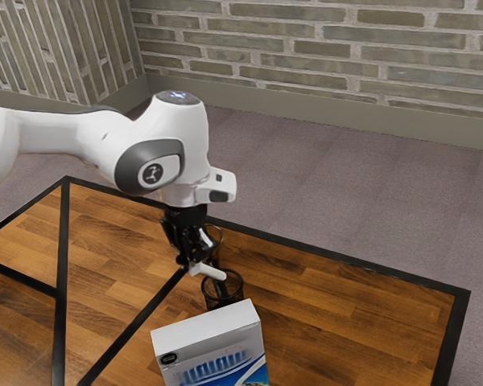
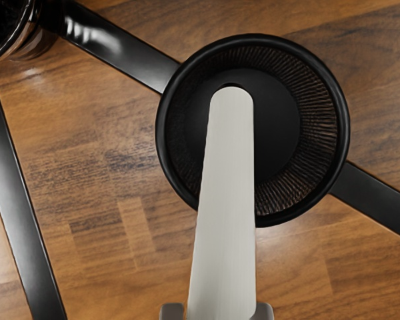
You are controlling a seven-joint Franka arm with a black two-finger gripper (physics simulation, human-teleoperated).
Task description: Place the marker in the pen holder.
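Worktop: brown wood planks framed and crossed by flat black strips, spread over the lower half of the exterior view, with the far corner toward the right edge.
Floor: mauve-grey carpet beyond the worktop, across the middle and down the right side of the frame.
Walls: pale, rough masonry in long grey-brown bricks across the top, slanted courses in the upper left, plain beige skirting along the foot.
Arm: white with dark grey trim, in from the left edge, bent down near the centre.
Claw: black, two-fingered, left of centre, closed around the marker's near end.
Marker: smooth off-white stick with a rounded end, gripped in the claw, far end above the pen holder's opening, not inside.
Pen holder: round black mesh cup, upright on the worktop, just below the frame's centre.
Neighbours: dark glossy see-through vessel behind the claw; white cardboard box with blue print at bottom centre, near the pen holder.
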